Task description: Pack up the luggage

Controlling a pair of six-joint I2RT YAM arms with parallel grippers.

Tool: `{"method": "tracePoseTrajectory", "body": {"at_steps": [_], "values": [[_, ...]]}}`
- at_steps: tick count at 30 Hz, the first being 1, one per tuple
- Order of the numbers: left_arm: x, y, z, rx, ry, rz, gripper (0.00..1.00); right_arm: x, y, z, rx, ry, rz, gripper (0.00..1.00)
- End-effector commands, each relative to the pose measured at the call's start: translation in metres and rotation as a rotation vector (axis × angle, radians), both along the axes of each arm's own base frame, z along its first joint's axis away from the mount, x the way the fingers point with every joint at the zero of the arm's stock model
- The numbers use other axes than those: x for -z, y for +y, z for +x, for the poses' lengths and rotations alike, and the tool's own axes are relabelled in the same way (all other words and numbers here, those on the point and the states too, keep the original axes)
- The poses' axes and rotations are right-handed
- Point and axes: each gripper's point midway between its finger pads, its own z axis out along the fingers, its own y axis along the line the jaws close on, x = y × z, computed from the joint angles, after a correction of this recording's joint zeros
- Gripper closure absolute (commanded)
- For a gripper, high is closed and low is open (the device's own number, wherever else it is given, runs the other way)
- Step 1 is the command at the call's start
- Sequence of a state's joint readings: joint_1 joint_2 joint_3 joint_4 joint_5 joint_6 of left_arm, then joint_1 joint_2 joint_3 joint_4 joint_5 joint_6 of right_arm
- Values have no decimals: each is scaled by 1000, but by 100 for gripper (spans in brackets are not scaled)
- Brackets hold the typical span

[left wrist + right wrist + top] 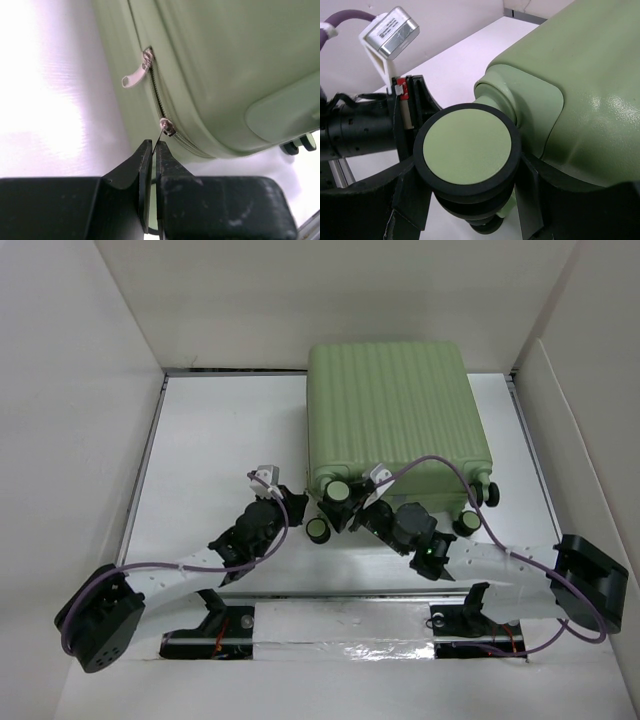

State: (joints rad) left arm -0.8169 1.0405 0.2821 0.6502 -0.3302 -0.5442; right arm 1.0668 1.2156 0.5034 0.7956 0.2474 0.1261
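The luggage (390, 410) is laid flat on the counter (220, 430), far and right of centre, wheels toward the arms. The left end effector (152, 147) is set at its near-left corner, on the zipper pull (166, 126). The right end effector (345, 502) is set around the caster wheel (340, 490) just beside.

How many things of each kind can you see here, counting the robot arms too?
Suitcase: 1
Wheels: 4
Zip sliders: 2
Robot arms: 2
Total: 9
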Motion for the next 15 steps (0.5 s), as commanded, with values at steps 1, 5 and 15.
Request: {"method": "tracePoseTrajectory", "body": {"at_steps": [1,5,15], "values": [[-3,59,33,-260,-31,40,100,-82,-11,-10,-18,-106,261,100],[-23,64,61,-262,-87,-26,100,-79,-2,-19,-84,-110,224,100],[-49,55,116,-272,-158,-60,100,-67,28,-29,-201,-88,177,100]]}}
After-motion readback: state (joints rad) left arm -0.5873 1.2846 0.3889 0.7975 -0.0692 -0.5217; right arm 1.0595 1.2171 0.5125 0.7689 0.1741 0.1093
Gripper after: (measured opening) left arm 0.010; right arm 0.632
